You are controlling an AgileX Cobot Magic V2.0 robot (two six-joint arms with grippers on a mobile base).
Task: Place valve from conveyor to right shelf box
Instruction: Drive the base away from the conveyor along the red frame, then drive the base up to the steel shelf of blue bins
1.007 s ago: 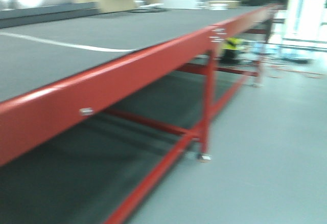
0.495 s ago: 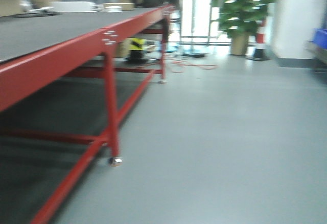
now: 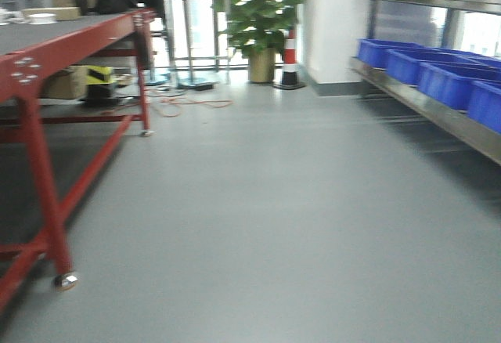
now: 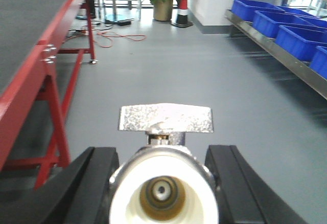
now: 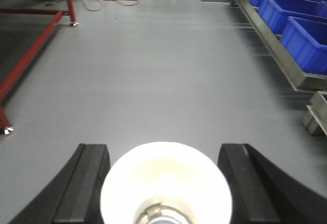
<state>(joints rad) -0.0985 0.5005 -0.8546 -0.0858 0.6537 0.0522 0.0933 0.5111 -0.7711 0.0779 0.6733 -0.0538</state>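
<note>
As left jaws pinch valve (centred between them) | right jaws pinch second valve

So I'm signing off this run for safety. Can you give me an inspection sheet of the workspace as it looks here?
Surface: conveyor, dark belt on a red frame at left; a few small items at its far end.
Job's things: valve, silvery handle up, in the left gripper; white-ended part, likely a second valve, in the right gripper; blue bins on the steel shelf at right, contents unseen.
Clutter: yellow-black object under the conveyor.
Grippers: both shut on their loads, held over the floor.
Cables: orange cable loose on the floor by the conveyor's far leg.
Surroundings: grey floor, potted plant, traffic cone by glass doors.
</note>
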